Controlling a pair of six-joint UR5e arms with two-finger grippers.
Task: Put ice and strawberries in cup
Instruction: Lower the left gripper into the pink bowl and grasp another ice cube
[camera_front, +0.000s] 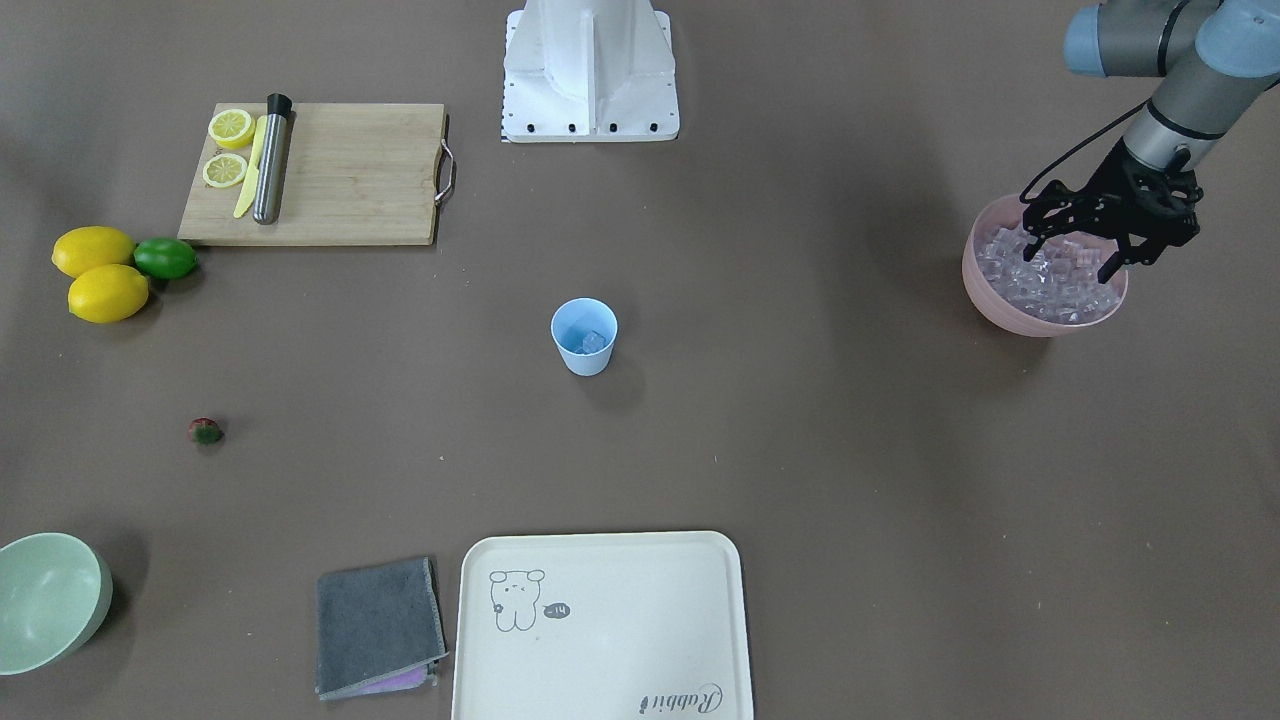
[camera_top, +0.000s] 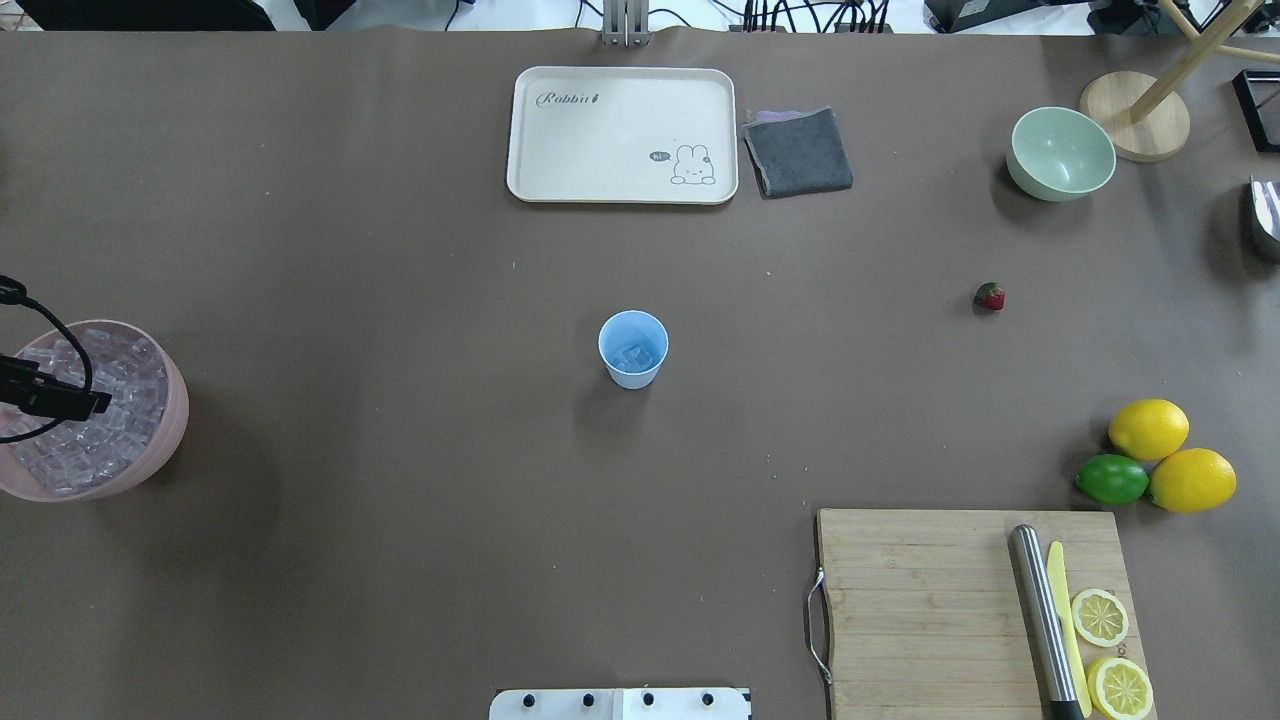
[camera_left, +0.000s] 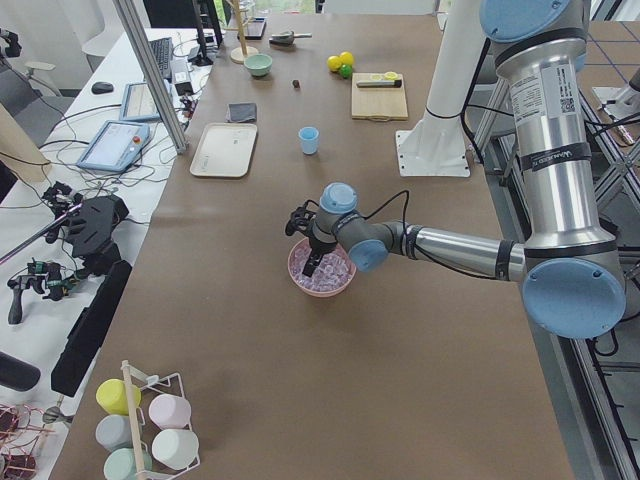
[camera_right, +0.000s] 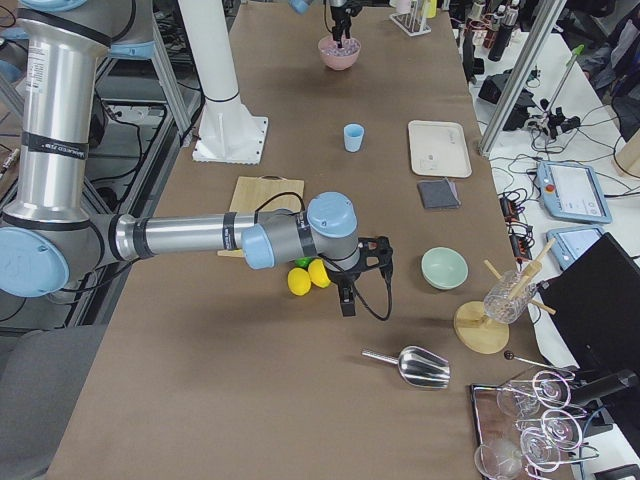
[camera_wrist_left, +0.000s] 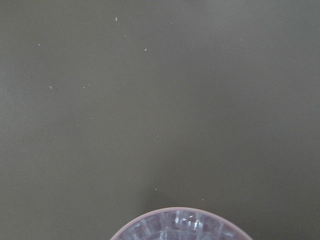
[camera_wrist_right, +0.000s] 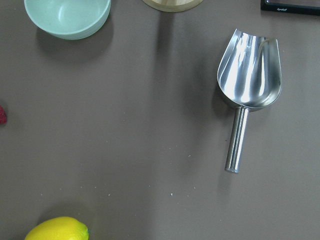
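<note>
The light blue cup (camera_front: 584, 337) stands upright mid-table with an ice cube inside; it also shows in the overhead view (camera_top: 633, 349). The pink bowl (camera_front: 985, 300) holds many clear ice cubes (camera_front: 1052, 285). My left gripper (camera_front: 1070, 257) is open, its fingertips above the ice heap. The strawberry (camera_front: 205, 431) lies alone on the table, also in the overhead view (camera_top: 989, 296). My right gripper (camera_right: 346, 298) hovers beside the lemons and shows only in the exterior right view, so I cannot tell if it is open or shut.
A wooden cutting board (camera_top: 930, 610) carries lemon halves, a yellow knife and a steel muddler. Two lemons (camera_top: 1170, 455) and a lime (camera_top: 1111, 479) lie beside it. A pale green bowl (camera_top: 1061, 152), grey cloth (camera_top: 798, 150), white tray (camera_top: 622, 134) and steel scoop (camera_wrist_right: 248, 80) are also there.
</note>
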